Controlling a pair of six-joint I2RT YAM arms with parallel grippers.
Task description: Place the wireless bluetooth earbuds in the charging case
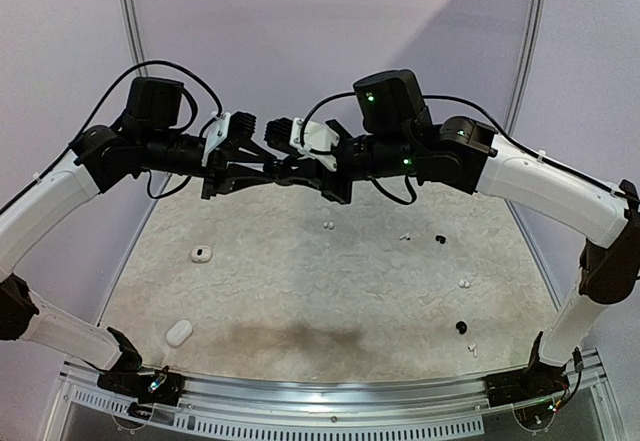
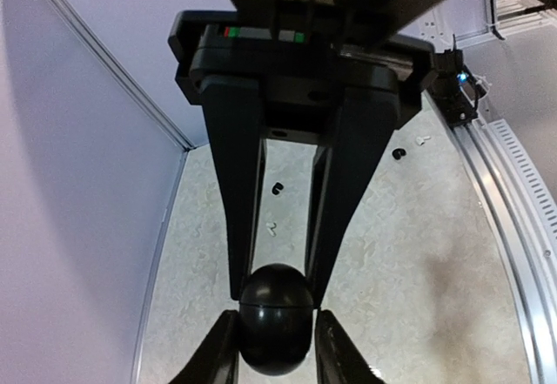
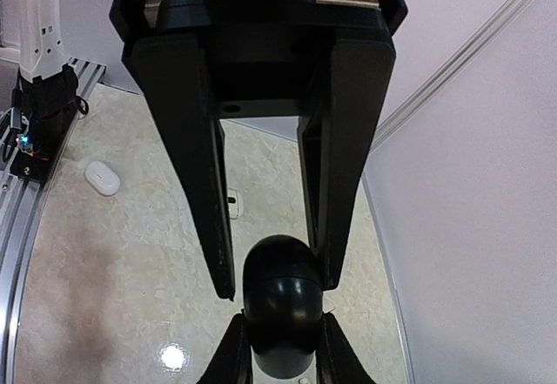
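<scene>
A closed black charging case (image 2: 275,319) hangs high above the table between both grippers, and it shows in the right wrist view (image 3: 280,306) too. My left gripper (image 2: 275,353) is shut on one half of it. My right gripper (image 3: 283,358) is shut on the other half. In the top view the two grippers, left (image 1: 262,168) and right (image 1: 312,173), meet tip to tip. Tiny loose earbuds lie on the table below: white ones (image 1: 328,226) (image 1: 405,236) (image 1: 463,283) and black ones (image 1: 440,239) (image 1: 461,327). Several of these earbuds also show in the left wrist view, black (image 2: 278,187) and white (image 2: 272,226).
An open white case (image 1: 201,254) lies at the left of the table and a closed white case (image 1: 179,333) at the near left. Both cases also show in the right wrist view, closed (image 3: 103,178) and open (image 3: 231,201). A metal rail (image 1: 330,401) runs along the near edge.
</scene>
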